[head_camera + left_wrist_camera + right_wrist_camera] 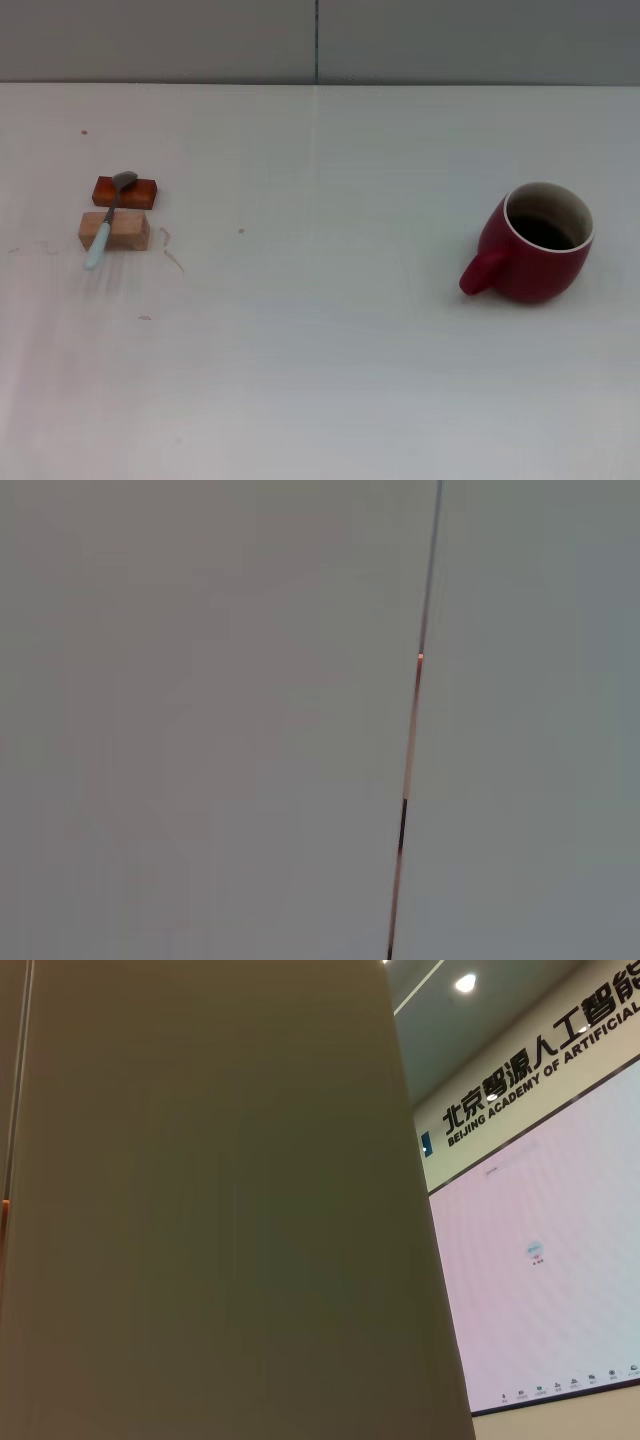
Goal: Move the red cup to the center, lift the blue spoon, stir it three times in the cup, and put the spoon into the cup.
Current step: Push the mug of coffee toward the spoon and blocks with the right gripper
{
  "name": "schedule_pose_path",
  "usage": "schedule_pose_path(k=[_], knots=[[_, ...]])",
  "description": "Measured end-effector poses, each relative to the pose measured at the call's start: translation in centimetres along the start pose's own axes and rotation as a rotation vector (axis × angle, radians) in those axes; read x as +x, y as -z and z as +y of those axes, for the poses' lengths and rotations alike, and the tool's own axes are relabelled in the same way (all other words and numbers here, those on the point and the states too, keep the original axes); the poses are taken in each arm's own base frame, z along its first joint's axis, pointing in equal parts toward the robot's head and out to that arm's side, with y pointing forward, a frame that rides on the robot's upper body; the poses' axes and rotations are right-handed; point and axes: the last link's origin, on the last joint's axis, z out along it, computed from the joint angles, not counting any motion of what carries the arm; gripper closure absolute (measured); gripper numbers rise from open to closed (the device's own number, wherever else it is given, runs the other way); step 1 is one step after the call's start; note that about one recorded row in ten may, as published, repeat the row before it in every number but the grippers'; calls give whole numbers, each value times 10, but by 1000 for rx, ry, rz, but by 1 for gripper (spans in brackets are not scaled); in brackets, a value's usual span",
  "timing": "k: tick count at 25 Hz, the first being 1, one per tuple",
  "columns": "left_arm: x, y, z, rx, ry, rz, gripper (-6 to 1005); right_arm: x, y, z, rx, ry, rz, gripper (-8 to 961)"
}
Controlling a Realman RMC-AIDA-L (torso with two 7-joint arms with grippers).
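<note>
- The red cup (537, 243) is standing upright on the white tabletop (320, 380), well off toward the robot's right, with its cream rim facing up and its handle (478, 272) pointing toward the tabletop's middle and slightly toward the robot.
- The blue spoon (108, 217) is lying well apart from the cup, far out on the side its handle points to. It is resting across two small blocks: its silver bowl is sitting on the orange-red block (125, 191), and its pale blue handle is crossing the tan block (114, 230), with the handle's tip overhanging toward the robot.
- Neither the left gripper nor the right gripper is showing in any view, so I cannot tell how wide either one is. The left wrist view is showing only a plain grey surface with a thin seam; the right wrist view is showing a pale panel and a far wall with lettering.
- Judging by the layout, the first step is pending: bringing the cup to the centre.
- To do it well, the right arm, being nearer, should be approaching the cup from above or from the side away from its handle, closing on the rounded body or rim firmly, since the glaze looks slippery.
- Keeping the cup level and low while sliding or carrying it would be limiting the risk of tipping it.
- Stopping well short of the blocks would be leaving the spoon undisturbed.
</note>
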Motion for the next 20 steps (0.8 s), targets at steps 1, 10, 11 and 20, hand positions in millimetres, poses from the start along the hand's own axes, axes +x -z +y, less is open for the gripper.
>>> schedule_pose_path(k=[1, 10, 11, 20], knots=[[0, 0, 0, 0, 0, 0, 140, 0, 0, 0, 0, 0, -1, 376], [-1, -3, 2, 0, 2, -8, 141, 0, 1, -1, 0, 6, 1, 377], [-1, -3, 2, 0, 2, -8, 141, 0, 1, -2, 1, 7, 1, 376], [-1, -3, 2, 0, 2, -9, 142, 1, 4, -3, 5, 9, 7, 377]])
